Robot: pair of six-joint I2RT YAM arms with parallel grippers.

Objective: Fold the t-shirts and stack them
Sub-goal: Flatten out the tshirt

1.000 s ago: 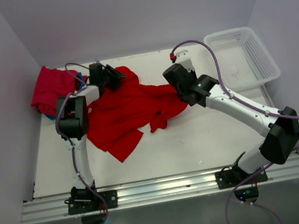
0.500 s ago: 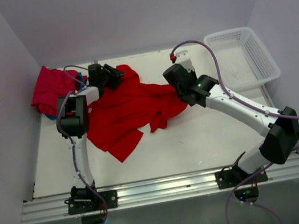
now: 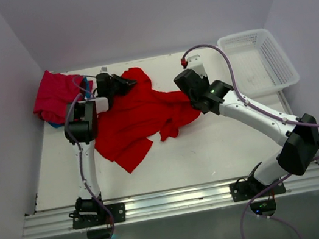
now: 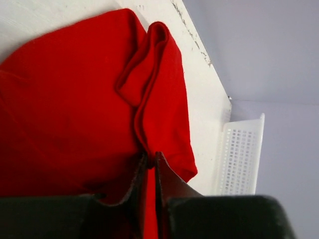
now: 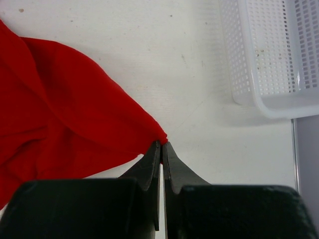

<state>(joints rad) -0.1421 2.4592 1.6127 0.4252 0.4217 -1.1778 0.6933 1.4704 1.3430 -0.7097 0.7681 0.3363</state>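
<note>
A: Quick pass. Where's the red t-shirt (image 3: 137,114)?

B: Crumpled on the desk (image 3: 226,145), left of middle. The bulk trails toward the near-left.

A: Left tool (image 4: 150,158)?

B: At the shirt's far edge. Its fingers are nearly together with a fold of red cloth pinched between them, so it's clamped on the shirt.

A: Right tool (image 5: 162,144)?

B: Fingers together, nipping the very tip of the shirt's right-hand corner. It's a thin hold, right at the edge.

A: What matters for the next move?

B: The line between the two grips. It runs left to right across the desk, with the left grip a little farther back. Almost all the cloth lies on the near side of that line. My guess is they draw apart or lift to spread it flat, and the body should then hang toward the arm bases.

A: Which arm is nearer the bulk?

B: The left. The right only has the corner, which could slip out.

A: The other shirts?

B: The crimson-pink t-shirt (image 3: 53,95) is bunched in the far-left corner. A bit of the teal-blue one (image 3: 54,123) shows under it. The basket (image 3: 286,69) is far right, well apart from all of it.
</note>
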